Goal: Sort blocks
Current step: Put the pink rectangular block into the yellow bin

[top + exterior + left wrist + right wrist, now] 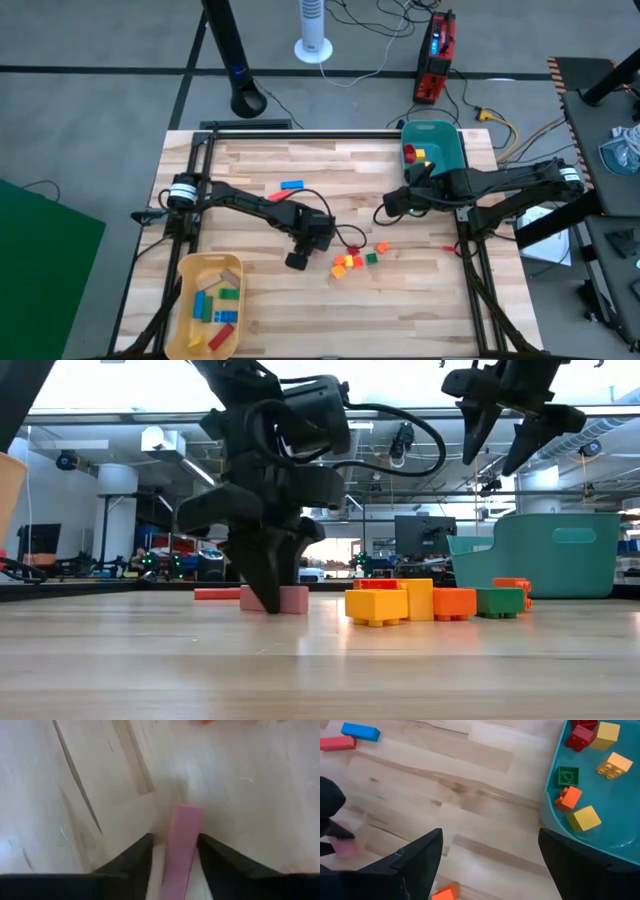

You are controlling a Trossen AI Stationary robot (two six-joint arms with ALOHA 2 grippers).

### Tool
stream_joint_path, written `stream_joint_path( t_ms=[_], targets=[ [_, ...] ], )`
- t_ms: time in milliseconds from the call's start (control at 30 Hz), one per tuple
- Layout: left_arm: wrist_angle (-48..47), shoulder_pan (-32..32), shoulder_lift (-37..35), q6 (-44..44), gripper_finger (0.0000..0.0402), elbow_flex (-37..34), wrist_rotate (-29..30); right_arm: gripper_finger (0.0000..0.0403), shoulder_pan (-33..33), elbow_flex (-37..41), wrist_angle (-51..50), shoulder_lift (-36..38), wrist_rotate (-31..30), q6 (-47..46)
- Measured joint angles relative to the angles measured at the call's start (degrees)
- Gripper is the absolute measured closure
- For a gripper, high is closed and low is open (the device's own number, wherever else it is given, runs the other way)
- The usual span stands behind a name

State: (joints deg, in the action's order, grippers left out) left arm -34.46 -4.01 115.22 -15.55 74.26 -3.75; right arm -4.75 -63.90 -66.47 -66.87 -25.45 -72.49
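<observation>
A pink bar block (182, 845) lies flat on the wooden table, left of a small cluster of yellow, orange, red and green blocks (355, 260). My left gripper (297, 260) points down over the bar, with one finger on each of its long sides (268, 595). My right gripper (385, 210) hangs open and empty above the table (490, 860), beside the teal bin (440, 150). A blue bar (360, 731) and a red bar (336, 742) lie toward the far side. My left gripper comes from above, its fingers (145, 855) across the pink bar near its middle. A pale strip of table shows between one finger and the bar's long side (170, 865). I cannot tell whether the other finger touches it. The bar lies flat on the table.
The teal bin (620, 835) at the far right holds red, yellow, green and orange cubes. A yellow tray (205, 268) at the near left holds blue, green, red and orange bars. Black rails run along the table's left, right and far sides.
</observation>
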Motion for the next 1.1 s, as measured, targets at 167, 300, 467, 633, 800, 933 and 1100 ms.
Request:
stream_joint_path(
  t_ms=[167,300,467,633,800,933,1100],
  targets=[
    [-6.22,-0.15,-4.43,3.00,0.0362,-0.55,-0.08,0.0093,0.00,0.92,1.20,0.00,-0.05,0.37],
    [-16.86,-0.70,-14.35,6.80,0.0362,1.49,-1.43,0.0102,0.12,2.12,3.46,0.00,-0.10,1.62],
    [-34.17,-3.33,-27.70,18.60,0.0362,8.84,-9.31,0.0111,0.72,3.25,9.01,-0.02,-0.24,4.66],
    [-48.05,-11.43,-35.21,33.81,0.0362,17.67,-10.22,0.0120,2.14,4.26,17.68,-0.02,-0.19,9.83],
    [-50.00,-23.20,-39.72,48.79,0.0362,17.77,-5.90,0.0129,2.71,4.78,25.06,-0.02,0.02,14.21],
    [-50.74,-30.65,-40.79,59.85,0.0338,12.63,1.45,0.0133,2.71,4.84,27.86,-0.02,0.09,16.37],
    [-50.58,-33.99,-42.10,68.24,0.0268,6.54,0.64,0.0125,2.93,4.57,28.25,-0.02,1.00,17.11]
  ],
)
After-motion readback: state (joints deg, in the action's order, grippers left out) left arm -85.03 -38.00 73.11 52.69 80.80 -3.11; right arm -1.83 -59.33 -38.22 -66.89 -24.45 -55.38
